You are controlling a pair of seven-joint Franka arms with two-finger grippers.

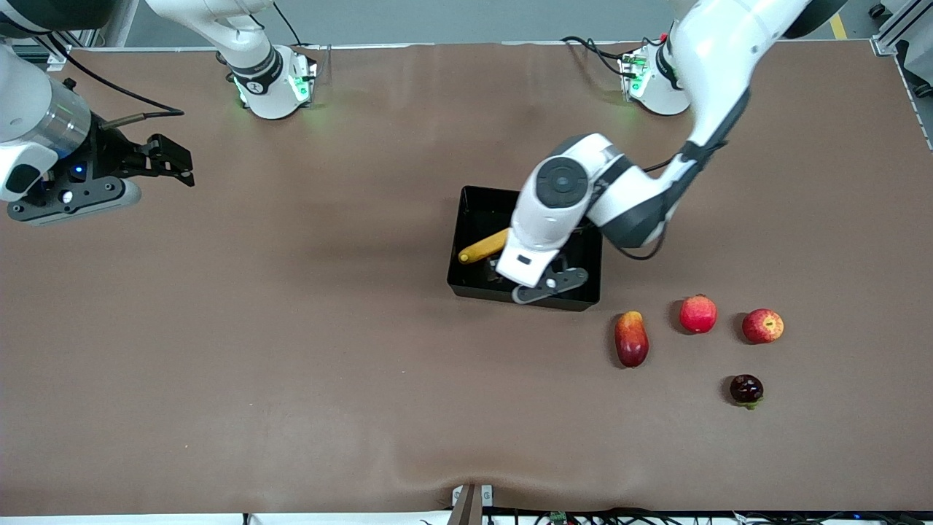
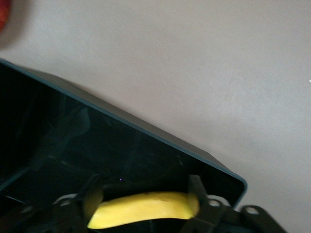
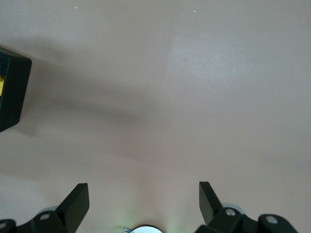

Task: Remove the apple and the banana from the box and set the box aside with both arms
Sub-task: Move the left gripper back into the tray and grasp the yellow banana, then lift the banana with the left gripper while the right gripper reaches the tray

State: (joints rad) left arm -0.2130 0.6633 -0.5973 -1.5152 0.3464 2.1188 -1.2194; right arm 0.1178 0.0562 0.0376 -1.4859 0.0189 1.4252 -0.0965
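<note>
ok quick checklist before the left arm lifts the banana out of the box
1. Left gripper inside the box: not yet.
2. Fingers on both sides of the banana: not yet, still above it.
3. Firm grip on the banana: cannot tell.
4. Apple already out, on the table toward the left arm's end beside the pink-red fruit: ok.
5. Right gripper open and waiting over bare table toward the right arm's end: ok.
6. Other fruit left in the box: cannot tell, the arm hides part of it.
</note>
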